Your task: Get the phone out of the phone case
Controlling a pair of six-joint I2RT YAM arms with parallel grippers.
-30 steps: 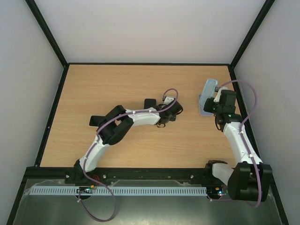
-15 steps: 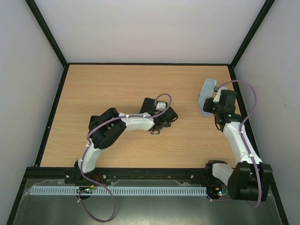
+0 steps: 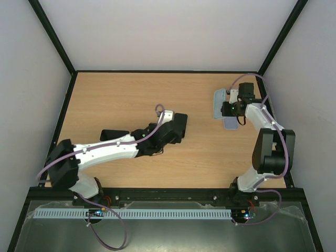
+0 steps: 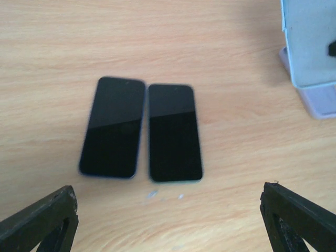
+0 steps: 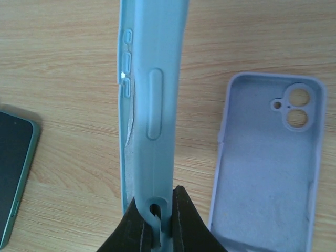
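Right gripper [image 5: 156, 207]: pressed together on the bottom rim of the pale blue soft-rubber phone case [image 5: 152, 94], holding it upright and edge-on, probably for setting aside.
Left gripper [image 4: 167, 195]: spread wide above the phones, gripping nothing.
Glossy black slab phone [image 4: 113, 127]: flat on the wood-grain table [image 4: 220, 42], uncased, just beside a second dark glass phone [image 4: 174, 132].
Matte lilac case [image 5: 262, 173]: hollow side up, empty, with round lens cutouts.

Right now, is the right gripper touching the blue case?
Touching. Right wrist view: the right gripper pinches the blue case by its edge, no gap.
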